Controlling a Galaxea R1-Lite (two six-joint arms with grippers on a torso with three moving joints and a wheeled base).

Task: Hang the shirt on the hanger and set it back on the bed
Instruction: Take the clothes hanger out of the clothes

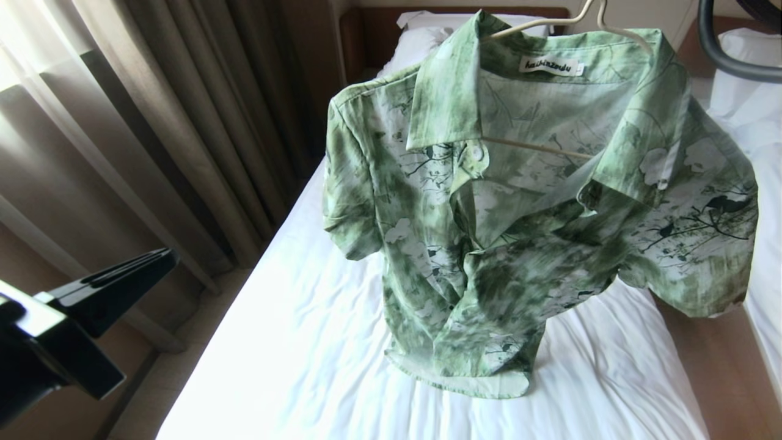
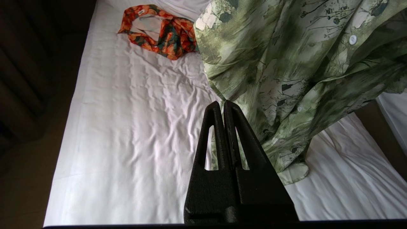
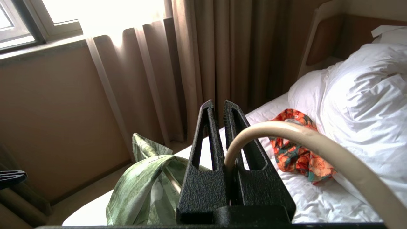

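The green floral shirt (image 1: 525,214) hangs on the cream hanger (image 1: 574,18), lifted above the bed (image 1: 293,342), with its hem resting on the white sheet. The hanger's lower bar (image 1: 537,148) shows through the open collar. My right gripper (image 3: 217,105) is out of the head view; in its wrist view it is shut on the hanger's curved hook (image 3: 286,130), and part of the shirt (image 3: 143,184) droops beside it. My left gripper (image 1: 168,256) hovers off the bed's left side, shut and empty. In its wrist view the left gripper (image 2: 221,105) points at the shirt's lower folds (image 2: 286,63), apart from them.
An orange floral garment (image 2: 159,28) lies crumpled near the big white pillows (image 3: 359,95). Brown curtains (image 1: 153,122) hang along the left. A second white bed (image 1: 763,122) stands to the right across a narrow strip of floor (image 1: 715,366). A dark cable (image 1: 727,55) crosses the top right corner.
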